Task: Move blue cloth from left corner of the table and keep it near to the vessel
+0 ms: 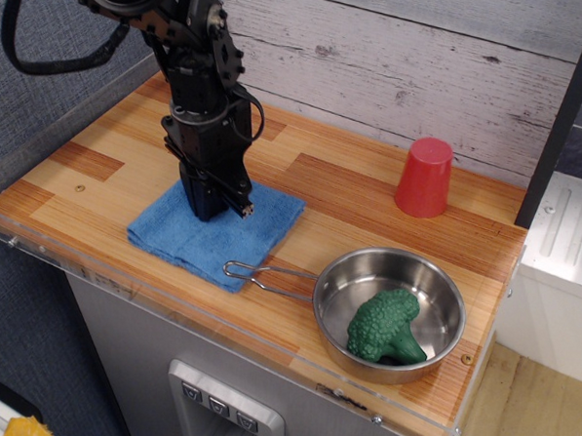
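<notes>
Blue cloth (207,241) flat on the wood-plank table (98,183), its front corner under the tip of the steel pan's (389,311) wire handle, black gripper (213,209) pressed down onto cloth's middle, finger spacing hidden, broccoli (385,327) in pan, red cup (425,176) behind.

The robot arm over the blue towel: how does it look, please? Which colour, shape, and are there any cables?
The arm is matte black and blocky, narrowing down to a black gripper. A thick black cable loops at its upper left, thinner black wires run along its body, and a small metallic fitting shows near the tip.
</notes>
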`<state>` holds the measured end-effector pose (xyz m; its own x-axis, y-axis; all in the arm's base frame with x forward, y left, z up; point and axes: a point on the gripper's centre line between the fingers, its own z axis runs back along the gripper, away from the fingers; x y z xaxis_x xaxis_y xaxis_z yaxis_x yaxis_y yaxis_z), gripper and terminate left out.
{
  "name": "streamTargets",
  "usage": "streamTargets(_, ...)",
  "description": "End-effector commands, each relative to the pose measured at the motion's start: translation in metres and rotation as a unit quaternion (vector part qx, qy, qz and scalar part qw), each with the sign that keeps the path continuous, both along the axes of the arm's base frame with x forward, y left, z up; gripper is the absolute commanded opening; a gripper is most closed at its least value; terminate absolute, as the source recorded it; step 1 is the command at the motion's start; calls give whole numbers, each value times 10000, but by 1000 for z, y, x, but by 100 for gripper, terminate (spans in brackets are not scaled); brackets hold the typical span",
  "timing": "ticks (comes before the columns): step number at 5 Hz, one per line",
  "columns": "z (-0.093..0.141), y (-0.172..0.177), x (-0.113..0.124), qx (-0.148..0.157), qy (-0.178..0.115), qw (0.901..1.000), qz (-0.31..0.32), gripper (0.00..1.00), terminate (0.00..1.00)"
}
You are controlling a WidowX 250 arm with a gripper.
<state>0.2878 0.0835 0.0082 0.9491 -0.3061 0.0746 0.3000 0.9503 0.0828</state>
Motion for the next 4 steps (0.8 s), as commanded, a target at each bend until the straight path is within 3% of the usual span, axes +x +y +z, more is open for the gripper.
streamTargets(1, 7, -16, -14, 183, -57, 9995, -240, 0, 0)
streamTargets(3, 14, -17, -18, 293, -210, 9990, -256, 0, 0)
streamTargets(4, 19, -12, -12, 204, -267, 9991, -255, 100, 0)
